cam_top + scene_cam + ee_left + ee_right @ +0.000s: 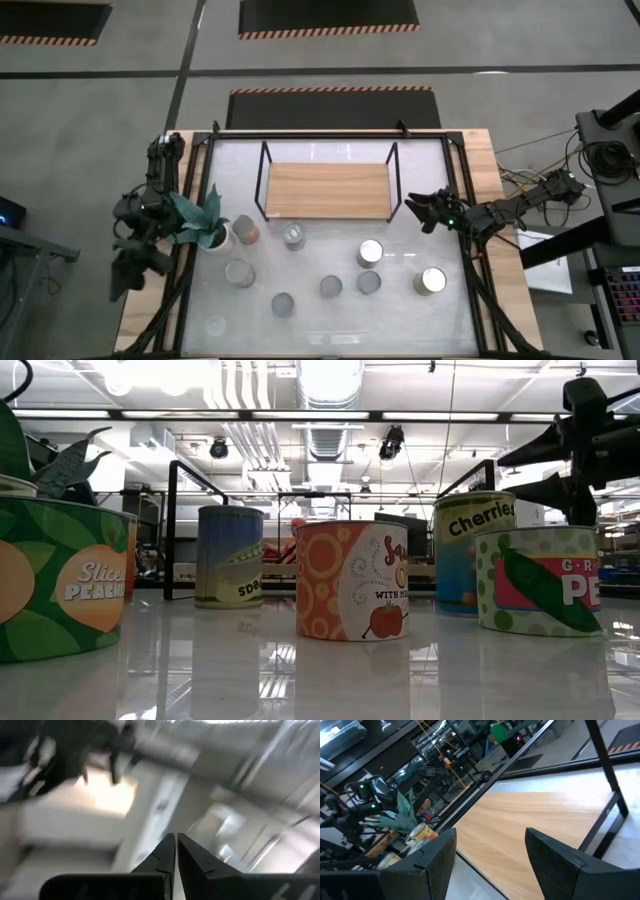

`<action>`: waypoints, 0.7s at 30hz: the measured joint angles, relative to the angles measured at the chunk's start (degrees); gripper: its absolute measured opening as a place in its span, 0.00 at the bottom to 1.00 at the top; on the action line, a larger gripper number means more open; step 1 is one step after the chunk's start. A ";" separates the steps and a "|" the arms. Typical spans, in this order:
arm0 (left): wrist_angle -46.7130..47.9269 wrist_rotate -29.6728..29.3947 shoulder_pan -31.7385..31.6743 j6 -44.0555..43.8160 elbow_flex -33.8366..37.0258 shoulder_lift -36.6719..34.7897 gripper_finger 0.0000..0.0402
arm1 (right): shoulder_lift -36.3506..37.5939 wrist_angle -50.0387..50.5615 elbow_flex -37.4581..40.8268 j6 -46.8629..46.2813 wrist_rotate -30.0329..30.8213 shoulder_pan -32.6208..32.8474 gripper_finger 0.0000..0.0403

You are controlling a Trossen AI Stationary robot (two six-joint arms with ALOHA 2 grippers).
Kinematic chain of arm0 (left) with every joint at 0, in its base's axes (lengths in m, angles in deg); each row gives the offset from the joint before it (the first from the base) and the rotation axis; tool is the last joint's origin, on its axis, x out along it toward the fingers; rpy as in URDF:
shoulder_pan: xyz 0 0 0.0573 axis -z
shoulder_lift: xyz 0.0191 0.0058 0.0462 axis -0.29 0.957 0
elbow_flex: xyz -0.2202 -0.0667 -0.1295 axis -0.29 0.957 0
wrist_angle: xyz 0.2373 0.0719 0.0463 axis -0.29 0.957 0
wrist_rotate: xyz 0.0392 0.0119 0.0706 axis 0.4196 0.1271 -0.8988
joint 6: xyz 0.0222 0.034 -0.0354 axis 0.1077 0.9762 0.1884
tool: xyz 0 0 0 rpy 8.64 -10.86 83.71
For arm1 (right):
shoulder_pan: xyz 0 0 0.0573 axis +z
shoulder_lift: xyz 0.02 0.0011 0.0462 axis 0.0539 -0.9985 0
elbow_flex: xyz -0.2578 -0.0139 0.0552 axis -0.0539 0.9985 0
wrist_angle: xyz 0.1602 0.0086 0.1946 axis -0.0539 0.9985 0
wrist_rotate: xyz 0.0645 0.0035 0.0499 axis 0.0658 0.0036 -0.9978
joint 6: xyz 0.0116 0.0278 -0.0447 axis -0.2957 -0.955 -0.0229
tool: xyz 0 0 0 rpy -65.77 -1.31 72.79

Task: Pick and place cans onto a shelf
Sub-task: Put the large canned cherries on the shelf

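Cans (331,287) stand on the table before the bare shelf (328,190); right gripper (418,208) hovers released beside it, left gripper (176,851) clenched empty.

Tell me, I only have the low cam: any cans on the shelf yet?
Observer: No. In the high view the shelf board is bare; the cans all stand on the table in front of it.
Operator: Right end effector?
Observer: The right end effector is open and empty, just off the shelf's right end.
Operator: Left?
Observer: The left end effector is shut on nothing; that arm is moving at the table's left edge by the plant.
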 joint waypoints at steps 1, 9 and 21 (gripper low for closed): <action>-0.57 -5.35 -0.03 -0.07 0.00 0.00 0.00 | 0.00 0.01 0.00 0.71 0.47 0.00 0.56; 2.39 -65.69 -0.07 25.55 0.05 1.12 0.00 | 0.00 0.00 0.00 2.44 1.20 0.00 0.56; 1.65 -87.45 -9.55 17.84 -4.28 26.04 0.00 | -0.39 0.62 0.00 3.13 1.92 0.00 0.56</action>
